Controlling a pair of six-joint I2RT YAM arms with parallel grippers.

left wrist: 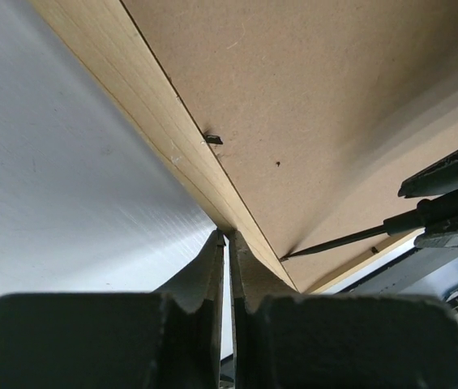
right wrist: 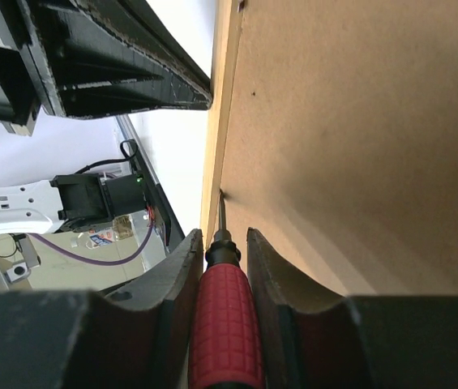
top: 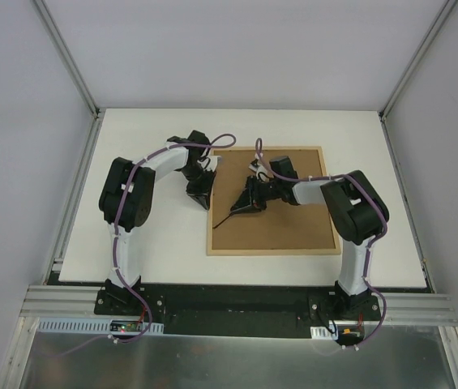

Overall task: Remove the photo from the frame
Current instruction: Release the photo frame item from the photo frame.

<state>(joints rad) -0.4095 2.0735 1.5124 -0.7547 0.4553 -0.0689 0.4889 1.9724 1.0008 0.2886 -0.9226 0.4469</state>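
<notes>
The frame (top: 293,231) lies face down on the table with its brown fibreboard back up and a thin light wood rim (left wrist: 143,105). The photo is hidden under the back. My right gripper (top: 249,203) is shut on a red-handled screwdriver (right wrist: 224,324). Its thin shaft (left wrist: 342,241) points to the frame's left edge, with the tip at the seam between back and rim. My left gripper (top: 202,194) is shut with nothing between its jaws. Its fingertips (left wrist: 229,237) rest against the left wood rim, just beyond the screwdriver tip.
A small metal tab (left wrist: 213,139) sits at the rim's inner edge on the back. The white table (top: 156,243) extends left of the frame. The cage posts and walls stand at the far corners. The left gripper's body (right wrist: 123,57) hangs close over the rim.
</notes>
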